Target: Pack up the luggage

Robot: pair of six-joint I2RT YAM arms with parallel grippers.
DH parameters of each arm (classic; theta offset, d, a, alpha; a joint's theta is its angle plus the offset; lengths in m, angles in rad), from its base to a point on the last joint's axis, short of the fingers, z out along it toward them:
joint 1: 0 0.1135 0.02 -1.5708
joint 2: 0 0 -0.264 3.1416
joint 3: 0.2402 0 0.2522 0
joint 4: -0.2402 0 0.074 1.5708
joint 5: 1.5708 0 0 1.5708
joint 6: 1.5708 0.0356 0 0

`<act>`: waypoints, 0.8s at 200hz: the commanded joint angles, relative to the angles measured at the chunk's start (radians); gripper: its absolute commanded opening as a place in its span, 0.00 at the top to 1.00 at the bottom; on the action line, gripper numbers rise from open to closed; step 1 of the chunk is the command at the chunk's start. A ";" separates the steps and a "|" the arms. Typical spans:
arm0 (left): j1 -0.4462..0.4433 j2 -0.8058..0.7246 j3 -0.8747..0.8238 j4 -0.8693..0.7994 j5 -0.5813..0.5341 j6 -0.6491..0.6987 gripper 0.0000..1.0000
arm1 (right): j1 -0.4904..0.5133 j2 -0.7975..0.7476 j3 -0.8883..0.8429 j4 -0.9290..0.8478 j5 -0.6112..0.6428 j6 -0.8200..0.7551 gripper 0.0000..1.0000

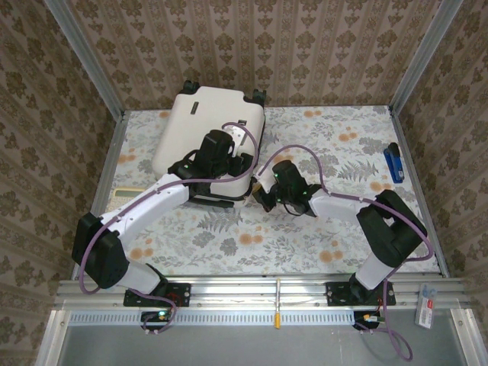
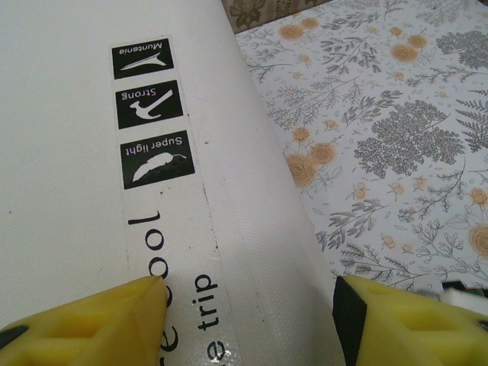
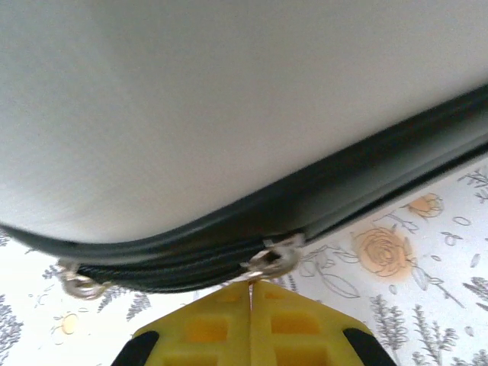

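Note:
The luggage (image 1: 194, 122) lies closed and flat at the back left of the table, a cream-white shell with black wheels at its far end. My left gripper (image 1: 229, 162) rests over its near right part. In the left wrist view this gripper (image 2: 248, 305) is open, and its yellow fingers (image 2: 137, 309) straddle the shell (image 2: 69, 175) beside the black printed marks (image 2: 149, 103). My right gripper (image 1: 263, 192) is at the case's near right corner. It (image 3: 250, 293) is shut on a silver zipper pull (image 3: 272, 261) of the dark seam (image 3: 351, 183). A second pull (image 3: 76, 284) hangs to the left.
A blue stapler-like object (image 1: 393, 162) lies near the table's right edge. A pale flat item (image 1: 126, 197) sits at the left edge. Patterned walls close in the back and sides. The floral tablecloth (image 1: 305, 236) is open in front of the case.

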 commanded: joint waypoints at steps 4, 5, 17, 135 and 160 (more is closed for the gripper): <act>-0.001 0.064 -0.059 -0.220 0.110 -0.053 0.39 | 0.036 -0.059 -0.026 0.085 -0.054 0.022 1.00; 0.000 0.064 -0.059 -0.220 0.110 -0.053 0.39 | 0.037 -0.060 -0.028 0.086 -0.054 0.023 1.00; -0.001 0.067 -0.058 -0.219 0.110 -0.055 0.39 | 0.048 -0.074 -0.038 0.083 -0.053 0.023 1.00; 0.000 0.067 -0.050 -0.221 0.119 -0.061 0.39 | -0.012 -0.125 -0.104 0.108 0.087 0.166 0.67; -0.001 0.067 -0.052 -0.219 0.119 -0.061 0.39 | -0.025 -0.085 -0.068 0.102 0.042 0.149 0.65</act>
